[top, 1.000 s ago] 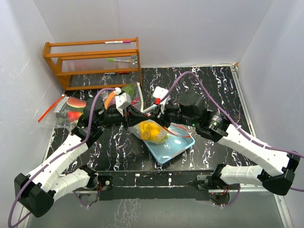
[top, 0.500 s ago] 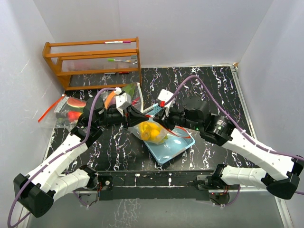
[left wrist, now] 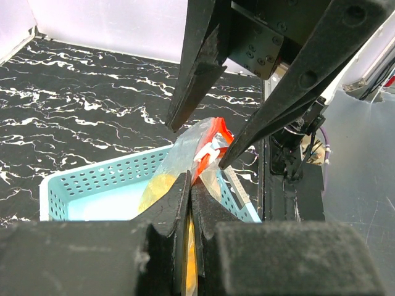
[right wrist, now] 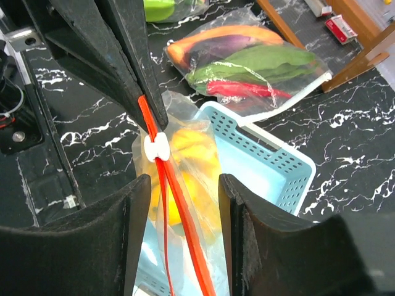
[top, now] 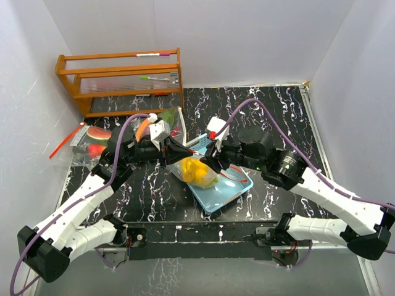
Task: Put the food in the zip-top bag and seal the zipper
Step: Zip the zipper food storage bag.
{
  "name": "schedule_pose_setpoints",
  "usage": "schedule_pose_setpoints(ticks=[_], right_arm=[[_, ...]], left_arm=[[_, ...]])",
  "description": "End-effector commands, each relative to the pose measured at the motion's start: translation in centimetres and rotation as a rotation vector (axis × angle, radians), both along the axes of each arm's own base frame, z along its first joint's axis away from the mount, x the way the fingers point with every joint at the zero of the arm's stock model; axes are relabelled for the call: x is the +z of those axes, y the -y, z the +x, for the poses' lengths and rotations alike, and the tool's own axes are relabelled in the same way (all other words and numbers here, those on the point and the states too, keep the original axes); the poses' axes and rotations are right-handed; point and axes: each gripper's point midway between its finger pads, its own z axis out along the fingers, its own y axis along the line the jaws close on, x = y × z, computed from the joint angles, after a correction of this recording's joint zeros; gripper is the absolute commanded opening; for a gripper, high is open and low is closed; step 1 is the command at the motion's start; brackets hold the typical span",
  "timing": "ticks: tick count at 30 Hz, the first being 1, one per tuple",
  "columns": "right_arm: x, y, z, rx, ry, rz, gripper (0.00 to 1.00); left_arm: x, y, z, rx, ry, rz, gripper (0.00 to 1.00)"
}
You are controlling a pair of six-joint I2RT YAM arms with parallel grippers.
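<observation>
Black marbled bench (top: 154, 191) carries a light-blue basket (right wrist: 278, 166). Over it the zip-top bag (right wrist: 197, 123) of yellow food (right wrist: 185, 151) hangs, one end clamped in the left claw (left wrist: 188, 185). Nearly closed a second ago, the right claw (right wrist: 183, 182) now straddles the red zipper (right wrist: 176, 203) with fingers parted, gripping nothing, probably a release after a sealing pass.

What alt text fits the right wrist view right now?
The right tool stands open around a zip-top bag of yellow food, its red zipper and white slider between the fingers. The left tool pinches the zipper's end. A light-blue basket lies beneath, a second bag of vegetables beyond.
</observation>
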Motion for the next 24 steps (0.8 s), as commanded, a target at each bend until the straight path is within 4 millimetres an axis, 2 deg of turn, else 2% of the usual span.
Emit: schedule_pose_setpoints(ticks=[1, 12, 24], right_arm=[[4.7, 0.0, 0.3, -0.002, 0.107, 0.133, 0.51], [3.9, -1.5, 0.3, 0.053, 0.093, 0.106, 0.52], [4.7, -2.5, 0.4, 0.084, 0.110, 0.138, 0.51]], left_arm=[[3.6, -0.2, -0.8, -0.024, 0.093, -0.064, 0.00], [3.6, -0.2, -0.8, -0.024, 0.096, -0.065, 0.00], [3.5, -0.2, -0.8, -0.025, 0.095, -0.062, 0.00]])
